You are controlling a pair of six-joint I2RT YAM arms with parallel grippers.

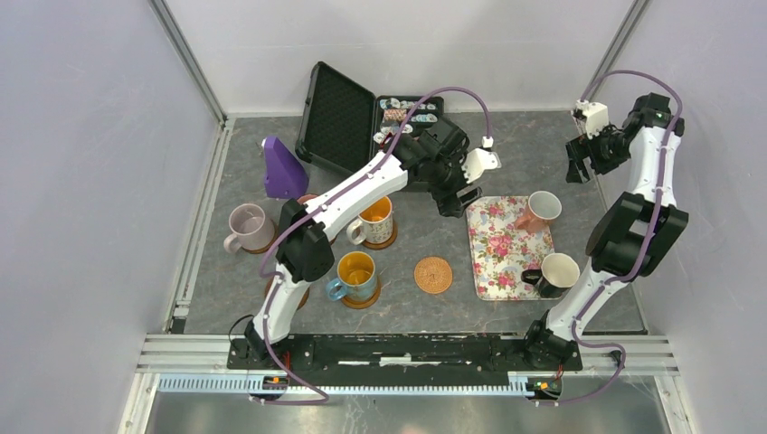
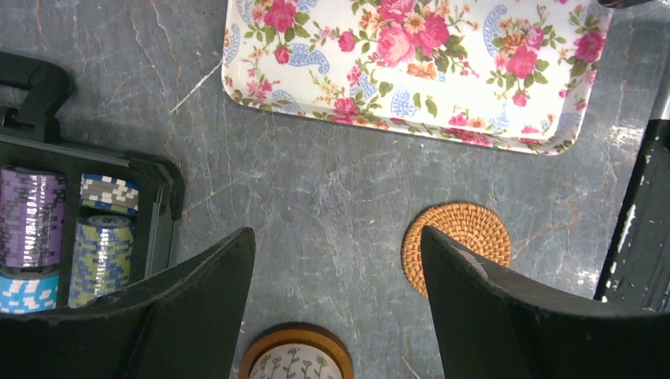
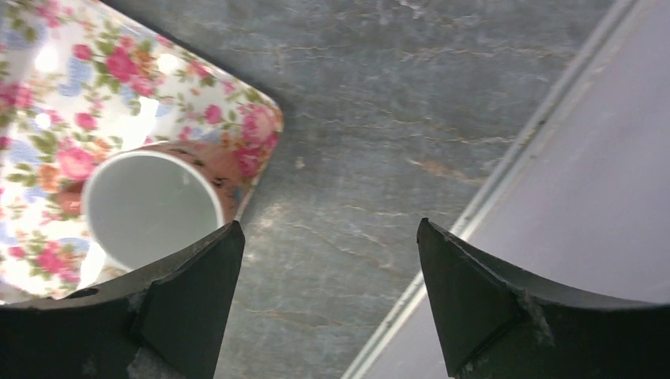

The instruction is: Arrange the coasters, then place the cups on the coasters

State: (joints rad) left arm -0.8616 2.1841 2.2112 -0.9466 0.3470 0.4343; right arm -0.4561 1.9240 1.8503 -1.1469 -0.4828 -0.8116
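Left pincer (image 2: pixel 336 245): spread, empty, over the desk (image 2: pixel 316 166) near the woven coaster (image 1: pixel 432 274).
Right pincer (image 3: pixel 330 229): spread, empty, beside the floral tray (image 1: pixel 493 240).
Lilac cup (image 1: pixel 248 226), floral cup (image 1: pixel 375 220), blue cup (image 1: pixel 355 276): on brown coasters (image 1: pixel 364 302).
Pink cup (image 1: pixel 543 209), black cup (image 1: pixel 555 273): on the tray.
Woven coaster: bare.

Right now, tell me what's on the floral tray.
Two mugs: a pink mug at its far right corner and a black mug, cream inside, at its near right corner. The rest of the floral tray lies bare. Whatever is beneath the mugs is covered.
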